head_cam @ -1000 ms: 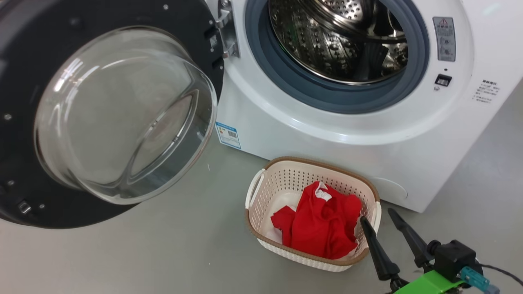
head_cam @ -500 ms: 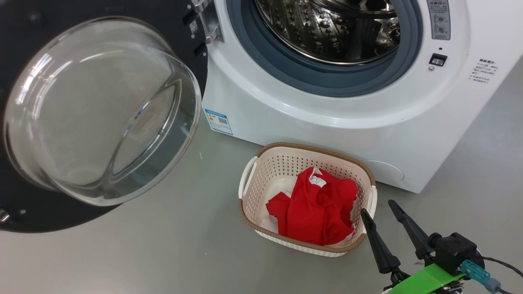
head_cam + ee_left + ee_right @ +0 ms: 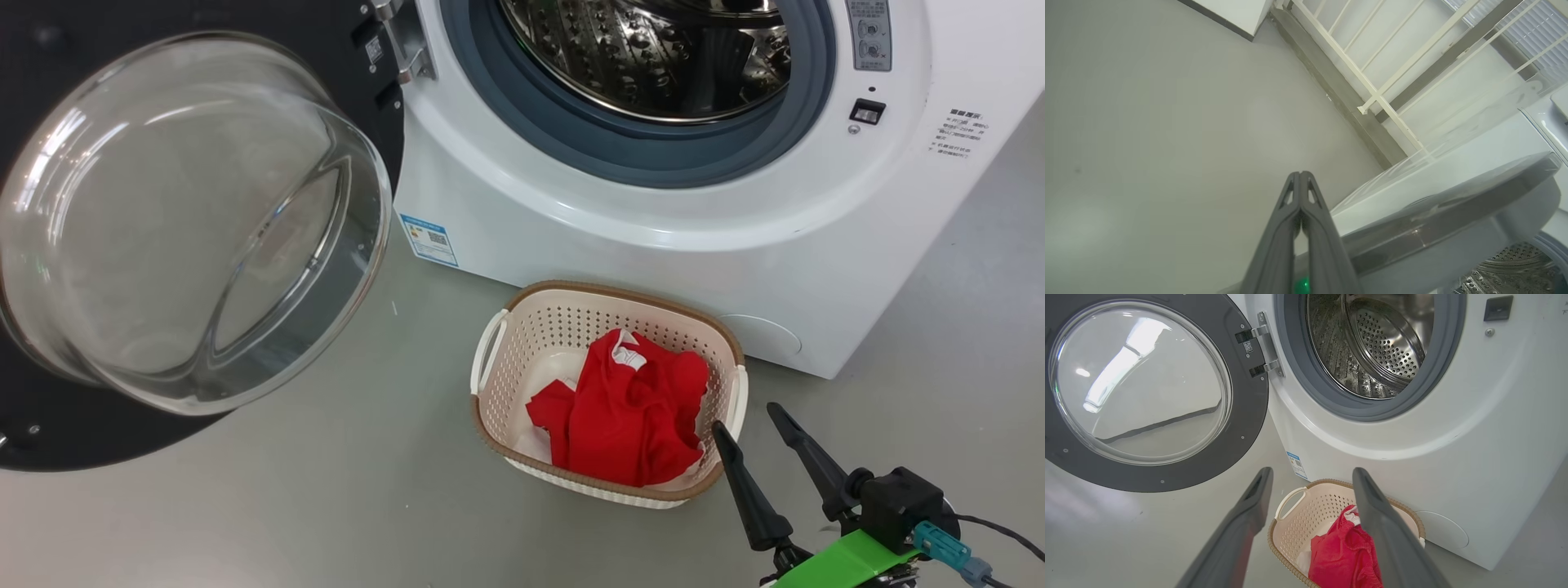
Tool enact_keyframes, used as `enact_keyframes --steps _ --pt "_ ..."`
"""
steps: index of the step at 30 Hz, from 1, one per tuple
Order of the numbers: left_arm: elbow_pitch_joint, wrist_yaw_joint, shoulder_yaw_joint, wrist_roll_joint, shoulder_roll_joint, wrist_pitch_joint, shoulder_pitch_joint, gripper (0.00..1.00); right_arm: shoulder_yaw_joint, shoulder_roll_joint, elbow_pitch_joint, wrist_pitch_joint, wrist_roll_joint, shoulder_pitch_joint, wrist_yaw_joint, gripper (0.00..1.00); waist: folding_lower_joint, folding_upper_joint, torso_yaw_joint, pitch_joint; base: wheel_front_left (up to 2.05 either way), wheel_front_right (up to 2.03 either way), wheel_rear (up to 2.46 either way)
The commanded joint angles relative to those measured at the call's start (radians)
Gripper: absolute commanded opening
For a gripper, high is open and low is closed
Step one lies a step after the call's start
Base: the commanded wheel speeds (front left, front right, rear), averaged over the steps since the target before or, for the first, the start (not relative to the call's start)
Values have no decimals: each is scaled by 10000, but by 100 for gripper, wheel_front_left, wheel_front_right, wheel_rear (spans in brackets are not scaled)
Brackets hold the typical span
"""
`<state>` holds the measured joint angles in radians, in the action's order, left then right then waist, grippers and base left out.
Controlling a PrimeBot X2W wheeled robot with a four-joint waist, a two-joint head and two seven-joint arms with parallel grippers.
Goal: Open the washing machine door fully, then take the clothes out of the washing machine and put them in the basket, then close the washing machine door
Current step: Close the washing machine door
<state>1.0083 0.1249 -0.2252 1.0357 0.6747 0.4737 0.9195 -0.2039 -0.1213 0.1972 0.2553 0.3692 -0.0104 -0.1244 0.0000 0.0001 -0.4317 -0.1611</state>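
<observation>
Clothes [image 3: 624, 408] lie heaped in the basket [image 3: 531, 359], lower centre, before the washing machine [image 3: 653, 253]; washing machine door [image 3: 82, 445] stands open, left. I see right claw [image 3: 745, 417] released beside basket, left claw [image 3: 1300, 174] clenched.

the left gripper [image 3: 1300, 179] rises from six o'clock, its two dark fingers pressed together over the grey floor [image 3: 1147, 143]. toward four o'clock the washing machine door [image 3: 1453, 210] shows edge-on, with the perforated drum of the washing machine [image 3: 1506, 271] at five o'clock. a white railing [image 3: 1372, 73] crosses at one o'clock.
</observation>
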Motion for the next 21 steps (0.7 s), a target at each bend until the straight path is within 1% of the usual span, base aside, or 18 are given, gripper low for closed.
enact_keyframes --steps 1,9,21 --pt "-82 43 -184 145 778 265 168 0 -218 -35 -213 65 -49 -441 -63 100 0 -1 29 -12 0 0 0" --pt "31 53 21 485 647 1366 -79 0 -169 -42 -227 65 -76 -443 -63 100 0 -1 99 6 0 0 0" --pt "-1088 56 414 1353 524 3217 -720 0 -77 9 -233 65 -98 -490 -63 100 0 -1 118 14 0 0 0"
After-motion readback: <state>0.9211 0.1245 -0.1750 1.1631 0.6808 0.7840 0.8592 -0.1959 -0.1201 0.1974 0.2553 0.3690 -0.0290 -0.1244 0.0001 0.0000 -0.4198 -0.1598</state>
